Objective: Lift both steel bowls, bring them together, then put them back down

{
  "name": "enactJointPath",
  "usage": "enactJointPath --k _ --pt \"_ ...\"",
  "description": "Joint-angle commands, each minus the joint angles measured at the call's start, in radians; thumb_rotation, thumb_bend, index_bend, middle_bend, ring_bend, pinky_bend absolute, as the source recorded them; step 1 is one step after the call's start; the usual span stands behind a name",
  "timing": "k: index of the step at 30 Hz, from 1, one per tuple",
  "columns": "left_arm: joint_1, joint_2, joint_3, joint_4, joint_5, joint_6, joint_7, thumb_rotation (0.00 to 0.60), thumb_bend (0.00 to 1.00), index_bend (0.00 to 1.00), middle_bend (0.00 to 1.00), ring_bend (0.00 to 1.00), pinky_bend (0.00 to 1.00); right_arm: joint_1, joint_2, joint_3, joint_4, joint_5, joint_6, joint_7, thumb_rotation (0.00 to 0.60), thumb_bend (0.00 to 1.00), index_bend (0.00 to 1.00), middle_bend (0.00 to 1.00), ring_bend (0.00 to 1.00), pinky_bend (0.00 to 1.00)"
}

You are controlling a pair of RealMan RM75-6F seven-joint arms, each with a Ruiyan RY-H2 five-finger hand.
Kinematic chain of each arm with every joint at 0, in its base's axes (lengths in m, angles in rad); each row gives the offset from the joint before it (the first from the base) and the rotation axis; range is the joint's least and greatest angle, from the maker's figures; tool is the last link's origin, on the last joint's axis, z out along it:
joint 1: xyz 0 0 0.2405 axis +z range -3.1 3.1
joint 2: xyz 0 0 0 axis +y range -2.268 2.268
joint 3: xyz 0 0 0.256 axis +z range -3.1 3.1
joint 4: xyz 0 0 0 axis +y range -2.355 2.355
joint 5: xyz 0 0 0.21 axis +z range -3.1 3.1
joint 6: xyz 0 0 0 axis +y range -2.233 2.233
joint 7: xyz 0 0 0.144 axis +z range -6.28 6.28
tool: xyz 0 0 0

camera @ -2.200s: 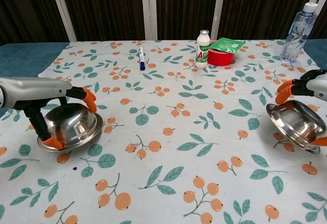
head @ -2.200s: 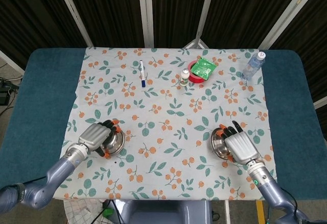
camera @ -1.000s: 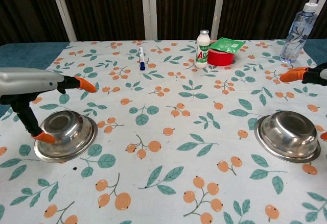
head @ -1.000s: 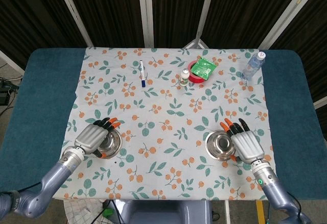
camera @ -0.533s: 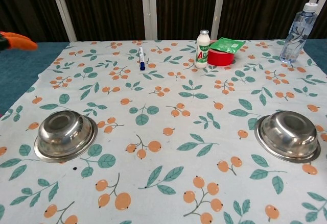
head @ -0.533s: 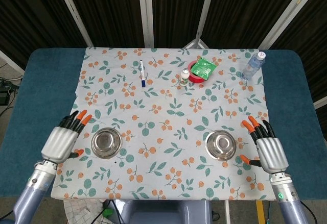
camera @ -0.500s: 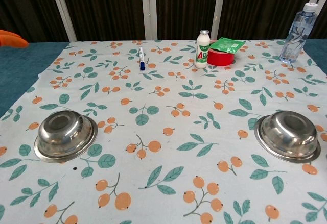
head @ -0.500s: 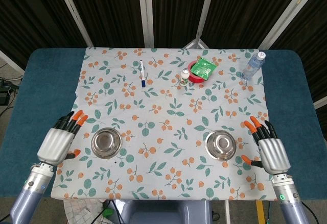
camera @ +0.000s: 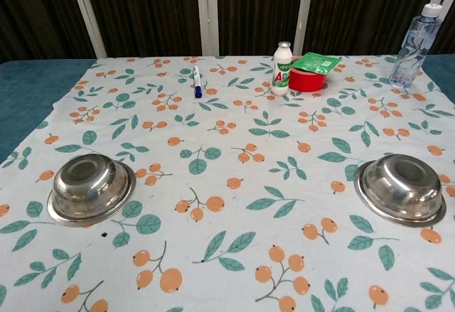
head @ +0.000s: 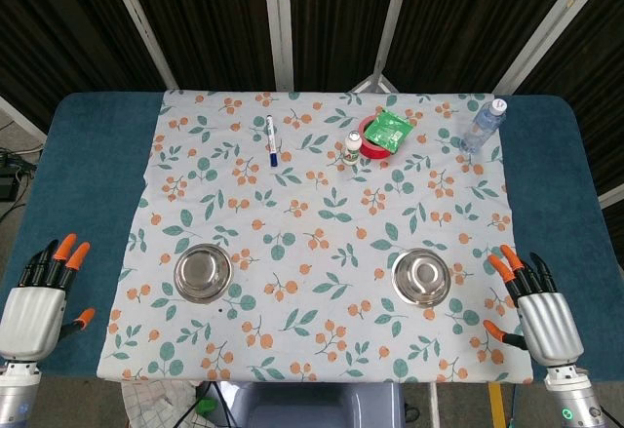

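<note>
Left hand: fingers spread, holding nothing, at the near left edge over the blue table, off the patterned cloth; left steel bowl lies upside down on the cloth, inward of this hand and well apart from it. Right hand: fingers spread, empty, at the near right corner of the cloth; right steel bowl upside down, inward of it and apart. Far side, well beyond both hands: pen, small white bottle just beside red tape roll bearing green packet, water bottle.
</note>
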Motion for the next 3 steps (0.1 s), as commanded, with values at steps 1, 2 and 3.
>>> enactJointPath --k 1,2,3 --pt "0.02 -0.005 -0.008 0.013 0.023 0.016 -0.013 0.6 0.07 0.11 0.0 0.0 0.13 -0.009 0.021 -0.009 -0.026 -0.013 0.0 0.009 0.6 0.09 0.14 0.06 0.16 0.04" --pt "0.025 -0.003 -0.008 0.015 0.028 0.019 -0.016 0.6 0.07 0.11 0.0 0.0 0.13 -0.009 0.024 -0.01 -0.029 -0.016 0.0 0.014 0.6 0.09 0.14 0.06 0.16 0.04" --pt "0.032 0.0 -0.01 0.017 0.033 0.024 -0.018 0.6 0.07 0.12 0.0 0.0 0.13 -0.01 0.028 -0.01 -0.032 -0.019 -0.002 0.021 0.6 0.09 0.14 0.06 0.16 0.04"
